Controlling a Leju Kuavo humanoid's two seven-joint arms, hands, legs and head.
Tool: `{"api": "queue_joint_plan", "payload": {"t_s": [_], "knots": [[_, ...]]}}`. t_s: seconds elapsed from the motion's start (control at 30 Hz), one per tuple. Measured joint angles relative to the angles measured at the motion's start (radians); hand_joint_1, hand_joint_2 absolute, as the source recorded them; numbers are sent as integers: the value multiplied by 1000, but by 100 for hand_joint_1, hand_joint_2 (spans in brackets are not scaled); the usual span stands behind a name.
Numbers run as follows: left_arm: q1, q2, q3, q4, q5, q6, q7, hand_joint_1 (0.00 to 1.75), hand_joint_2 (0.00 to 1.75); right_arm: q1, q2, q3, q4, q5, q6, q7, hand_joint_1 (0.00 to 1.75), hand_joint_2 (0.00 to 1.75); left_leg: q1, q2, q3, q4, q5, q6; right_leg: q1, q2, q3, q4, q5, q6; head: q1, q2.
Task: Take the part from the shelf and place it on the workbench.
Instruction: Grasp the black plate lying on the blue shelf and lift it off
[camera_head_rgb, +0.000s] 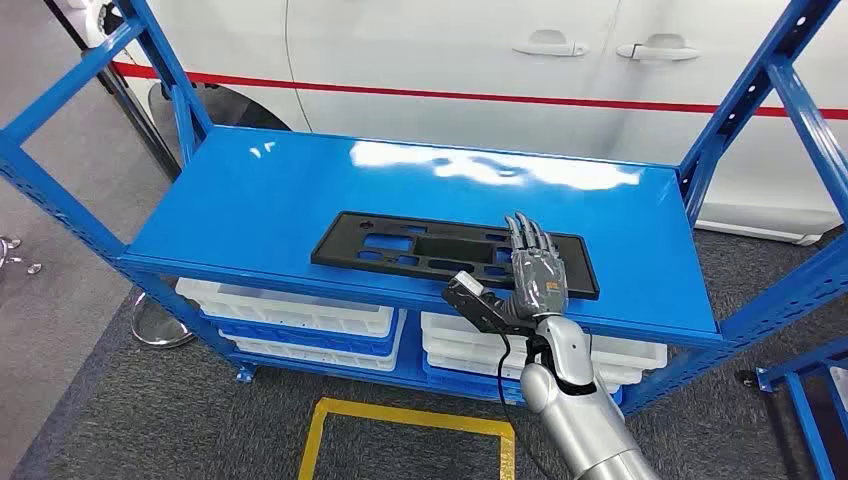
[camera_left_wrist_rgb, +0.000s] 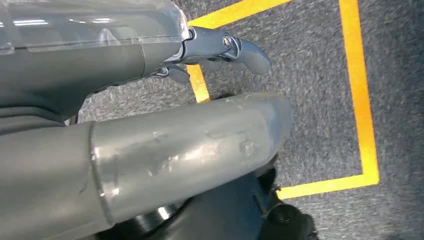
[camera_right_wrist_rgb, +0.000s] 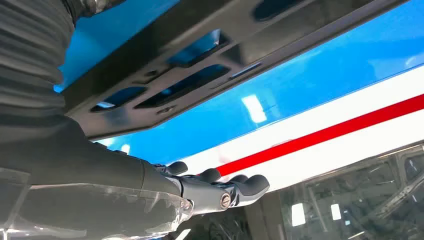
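The part (camera_head_rgb: 420, 250) is a flat black plastic frame with several cut-outs, lying along the front of the blue shelf top (camera_head_rgb: 260, 190). My right hand (camera_head_rgb: 538, 272) lies over the part's right end, fingers stretched forward and apart, gripping nothing. In the right wrist view the part (camera_right_wrist_rgb: 200, 55) runs close beside the hand (camera_right_wrist_rgb: 220, 192), whose fingers (camera_right_wrist_rgb: 250, 185) are straight. My left hand (camera_left_wrist_rgb: 190, 145) hangs over the floor with its fingers extended and nothing in it.
Blue upright posts (camera_head_rgb: 745, 110) frame the shelf on both sides. White bins (camera_head_rgb: 300, 320) fill the level beneath. A white car with a red stripe (camera_head_rgb: 450, 60) stands right behind. A yellow taped square (camera_head_rgb: 410, 420) marks the grey floor in front.
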Motion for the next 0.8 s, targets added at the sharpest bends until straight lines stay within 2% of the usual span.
{"api": "queue_joint_plan", "payload": {"t_s": [0.07, 0.13, 0.17, 0.2, 0.27, 0.3, 0.33, 0.37, 0.43, 0.47, 0.5, 0.53, 0.63, 0.7, 0.73, 0.8], "knots": [[1, 0, -1, -2, -4, -4, 0, 0, 0, -1, -1, 0, 3, -1, 0, 0, 0, 175, -1, 0, 1, -1, 0, 4, -1, 0, 3, -4, 1, 6, 0, 0], [2, 0, -1, -6, -7, -9, 0, 0, 0, -4, -4, 0, 8, -2, -1, 0, 0, 175, 3, -1, 12, -15, 7, 17, 0, -2, 6, -1, -4, 19, 0, 0], [2, 0, -2, -7, -7, -10, 0, 0, 0, -6, -5, 0, 10, -3, -1, 0, 0, 175, 5, 0, 20, -24, 11, 23, 0, -2, -1, 18, -15, 23, 1, 0], [1, 0, -2, -7, -7, -10, 0, 0, 0, -9, -7, 0, 11, -3, -1, 0, 0, 175, 7, 1, 27, -30, 14, 28, 0, -3, -18, 57, -36, 25, 1, 0], [0, 0, -2, -8, -7, -11, 0, 0, 0, -10, -12, 0, 17, -3, -2, 0, 0, 175, 5, 2, 31, -31, 11, 35, -1, -3, -83, 180, -90, 27, 1, 0], [0, 0, -2, -8, -7, -11, 0, 0, 0, -10, -14, 0, 20, -3, -2, 0, 0, 175, 4, 1, 32, -30, 8, 36, -1, -4, -115, 232, -105, 29, 1, 0], [0, 0, -2, -8, -7, -11, 0, 0, 0, -9, -15, 0, 24, -3, -2, 0, 0, 175, 3, 1, 35, -28, 4, 36, -1, -4, -133, 256, -102, 29, 1, 0], [1, 0, -2, -8, -7, -11, 1, 0, 0, -9, -16, 0, 26, -4, -2, 0, 0, 175, 3, 0, 39, -27, -2, 35, -1, -4, -131, 240, -78, 29, 1, 0], [3, -1, -2, -8, -4, -13, 1, 0, 0, -10, -19, 0, 29, -5, -2, 0, 0, 175, 3, -1, 51, -24, -16, 31, -1, -4, -82, 125, -3, 25, 1, 0], [2, -1, -2, -8, -1, -14, 1, 0, 0, -11, -20, 0, 30, -6, -2, 0, 0, 175, 1, -1, 56, -19, -25, 26, 0, -4, -51, 63, 21, 22, 1, 0], [1, -1, -2, -8, 5, -16, 1, 0, 0, -12, -21, 0, 31, -7, -2, 0, 0, 175, -1, -1, 59, -15, -29, 20, 1, -3, -30, 23, 31, 18, 1, 0], [-1, -2, -2, -9, 9, -18, 2, 0, 0, -12, -21, 0, 32, -8, -3, 0, 0, 175, -2, -1, 59, -13, -33, 15, 3, -2, -20, 3, 29, 14, 1, 0], [-4, -1, -2, -15, 15, -21, 3, 0, 0, -13, -24, 0, 33, -8, -3, 2, 0, 175, -2, -1, 61, -10, -44, -1, 2, 0, -12, -6, 21, -1, 1, 0], [-5, -1, -2, -22, 15, -21, 5, 0, 0, -14, -25, 0, 33, -6, -3, 3, 0, 175, 2, 0, 35, 48, -77, -12, -2, -1, -2, -15, 18, -11, 0, 0], [-5, -2, -2, -24, 16, -21, 7, 0, 0, -15, -26, 0, 33, -4, -3, 4, 3, 175, 5, 0, 6, 105, -100, -18, -2, -2, 2, -17, 16, -14, 0, 0], [-4, -2, -3, -30, 19, -20, 12, 0, 0, -14, -26, 0, 36, -2, -3, 5, 90, 175, 10, 0, -71, 229, -134, -26, -1, -3, 6, -17, 11, -18, 0, 0]]}}
